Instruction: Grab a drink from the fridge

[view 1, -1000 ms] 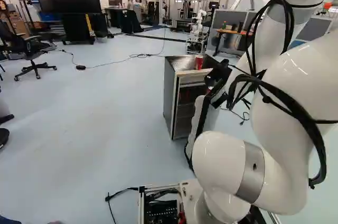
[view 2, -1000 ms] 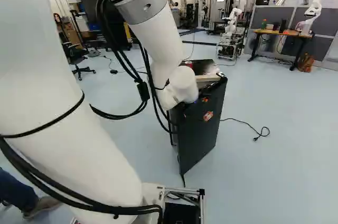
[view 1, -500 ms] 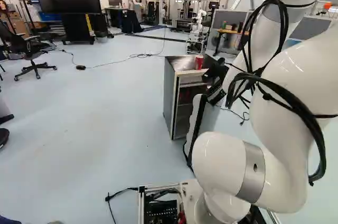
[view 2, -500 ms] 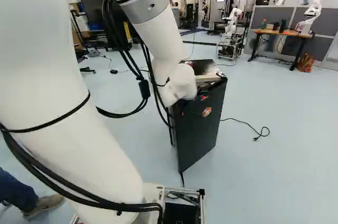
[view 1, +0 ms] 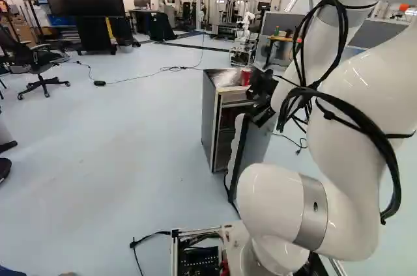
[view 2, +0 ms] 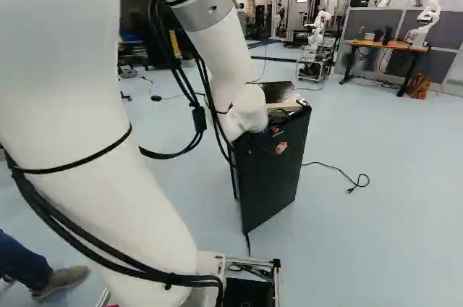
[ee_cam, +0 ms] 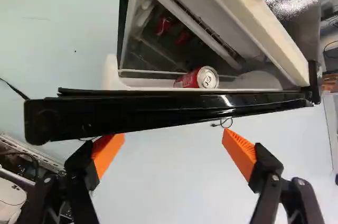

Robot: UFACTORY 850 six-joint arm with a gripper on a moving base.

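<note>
At the upper right of the left base view my gripper (view 1: 262, 94) stands by the top of the fridge door (view 2: 268, 184). The wrist view has the gripper (ee_cam: 173, 151) open, its orange pads wide apart on the door's outer side, nothing between them; whether it touches the door cannot be told. The door's black top edge (ee_cam: 169, 110) runs across just ahead. Beyond it a red can (ee_cam: 198, 78) lies in the door's inner shelf. Darker red items (ee_cam: 165, 24) show inside the fridge (view 1: 210, 120). Another red can (view 1: 245, 76) stands on the fridge top.
A black cable with a plug (view 2: 350, 190) lies on the floor right of the fridge. Another robot (view 2: 317, 32) stands on a cart behind it, and one more (view 2: 430, 14) at a desk (view 2: 383, 45). A chair (view 1: 40, 68) is at the far left.
The door has swung slightly toward the fridge body, its free edge shifting left in both base views. My arm and gripper have moved a little the same way. The base stayed still.
</note>
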